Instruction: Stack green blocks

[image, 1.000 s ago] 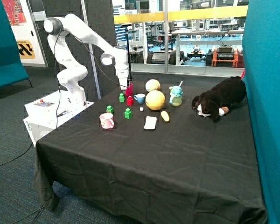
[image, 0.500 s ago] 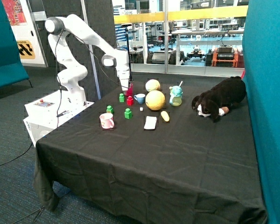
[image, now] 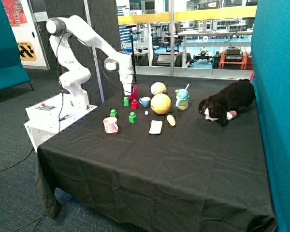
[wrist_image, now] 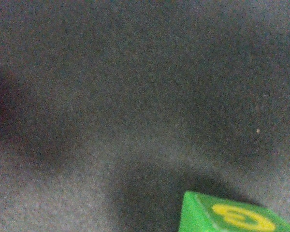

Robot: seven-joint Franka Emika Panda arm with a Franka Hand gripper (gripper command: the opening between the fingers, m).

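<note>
Three green blocks stand apart on the black cloth. One green block [image: 126, 101] is at the back beside the red block [image: 134, 104], one [image: 113, 113] sits behind the pink cup [image: 110, 125], and one [image: 132, 117] lies nearer the middle. None is stacked. My gripper [image: 127, 91] hangs just above the back green block, next to a magenta cup [image: 134, 91]. In the wrist view only a corner of a green block [wrist_image: 232, 216] with a yellow mark on top shows against the cloth.
Close by are a blue cup [image: 144, 102], two yellow balls [image: 160, 103] [image: 158, 88], a teal sippy cup [image: 182, 99], a small white cube [image: 146, 113], a white flat object [image: 155, 127] and a yellow piece [image: 170, 120]. A plush dog [image: 227, 104] lies at the far side.
The arm's wrist has shifted slightly away from the magenta cup, toward the spot over the back green block. The blocks have not moved.
</note>
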